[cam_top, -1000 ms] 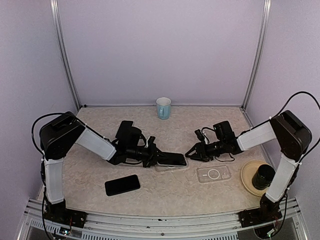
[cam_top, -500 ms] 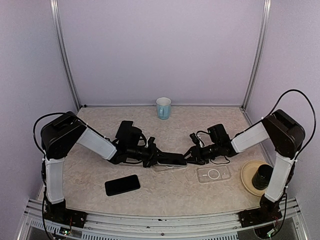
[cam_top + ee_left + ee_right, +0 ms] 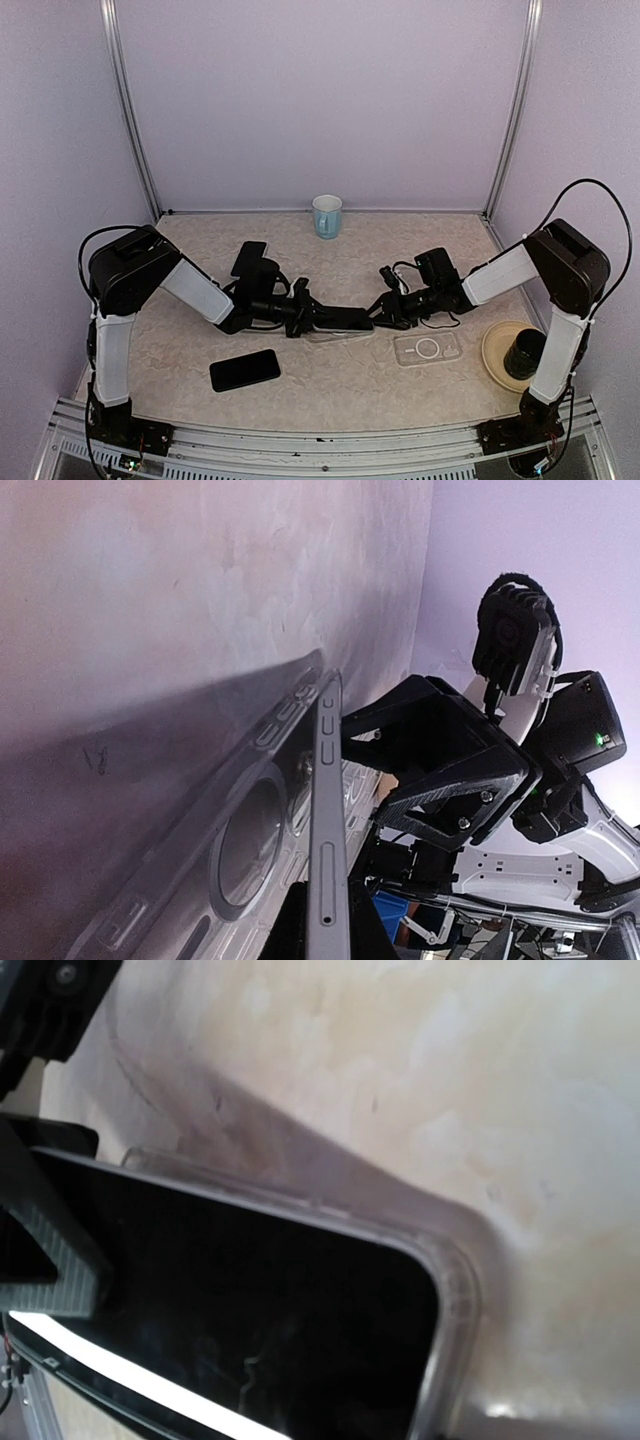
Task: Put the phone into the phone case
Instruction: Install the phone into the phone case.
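1. Phone (image 3: 345, 318): black slab at mid worktop (image 3: 350, 260), long axis running left to right between the two arms. It lies over the clear phone case (image 3: 458, 1290). In the right wrist view its right-hand corner sits inside the case rim. The left wrist view is too edge-on to tell how far the other end is seated.
2. Left claw (image 3: 305, 316): pressed together on the phone's left end, holding it low over the worktop. The arm reaches in from the left, forearm low and near level, wrist rolled so that its camera sees the case side-on.
3. Right claw (image 3: 385, 308): fingers part spread, set at the phone's right end and in line with its long axis. It shows no grip that can be made out, and contact with phone or case cannot be told. The arm comes in low from the right, forearm sloping down to the worktop.
4. Governing relation: the phone lies directly left of the right claw, end-on to it. Each arm has one end, and the right is nearer the seated corner. Judged next call: press the loose end down into the rim.
5. Also present: a second phone (image 3: 245, 370) and a spare clear case (image 3: 427, 348), both near the front and untouched.
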`<state>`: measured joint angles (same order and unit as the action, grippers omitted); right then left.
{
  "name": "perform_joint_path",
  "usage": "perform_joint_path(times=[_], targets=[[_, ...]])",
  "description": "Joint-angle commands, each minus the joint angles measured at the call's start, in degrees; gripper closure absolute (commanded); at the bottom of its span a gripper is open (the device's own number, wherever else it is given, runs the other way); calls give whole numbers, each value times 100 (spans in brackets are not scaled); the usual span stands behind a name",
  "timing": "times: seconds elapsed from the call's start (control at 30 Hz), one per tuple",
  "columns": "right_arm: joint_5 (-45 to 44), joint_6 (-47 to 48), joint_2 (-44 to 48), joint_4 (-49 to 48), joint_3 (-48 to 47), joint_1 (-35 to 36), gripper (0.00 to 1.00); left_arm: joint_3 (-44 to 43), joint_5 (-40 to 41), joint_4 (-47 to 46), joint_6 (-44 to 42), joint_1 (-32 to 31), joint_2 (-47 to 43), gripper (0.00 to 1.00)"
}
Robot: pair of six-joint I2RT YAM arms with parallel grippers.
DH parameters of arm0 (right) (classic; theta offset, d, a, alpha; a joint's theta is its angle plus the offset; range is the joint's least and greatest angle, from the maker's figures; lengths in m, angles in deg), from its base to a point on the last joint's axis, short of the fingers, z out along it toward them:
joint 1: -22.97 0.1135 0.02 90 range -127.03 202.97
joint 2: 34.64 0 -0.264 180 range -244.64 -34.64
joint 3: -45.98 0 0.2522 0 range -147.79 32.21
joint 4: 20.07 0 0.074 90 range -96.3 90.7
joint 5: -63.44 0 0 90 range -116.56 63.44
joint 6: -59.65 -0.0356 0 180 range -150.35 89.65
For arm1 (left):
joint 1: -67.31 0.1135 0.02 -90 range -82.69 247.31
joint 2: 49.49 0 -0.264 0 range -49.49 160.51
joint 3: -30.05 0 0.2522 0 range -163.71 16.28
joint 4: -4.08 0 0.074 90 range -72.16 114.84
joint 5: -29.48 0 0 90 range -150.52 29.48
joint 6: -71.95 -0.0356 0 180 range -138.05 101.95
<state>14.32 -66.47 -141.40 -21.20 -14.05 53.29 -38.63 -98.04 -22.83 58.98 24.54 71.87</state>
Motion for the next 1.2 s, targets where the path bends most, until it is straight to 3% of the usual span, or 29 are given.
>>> perform_joint_path(times=[0.0,0.3,0.73,1.17], targets=[[-107,-39,-119,44,-89,227,53,161,227,436,258,-66,270,100],[128,-172,-212,-148,-118,280,53,264,176,285,436,-57,366,100],[-903,154,-151,637,-381,247,49,447,179,389,377,69,284,100],[-522,2,-268,275,-349,219,47,543,-159,-242,552,34,423,100]])
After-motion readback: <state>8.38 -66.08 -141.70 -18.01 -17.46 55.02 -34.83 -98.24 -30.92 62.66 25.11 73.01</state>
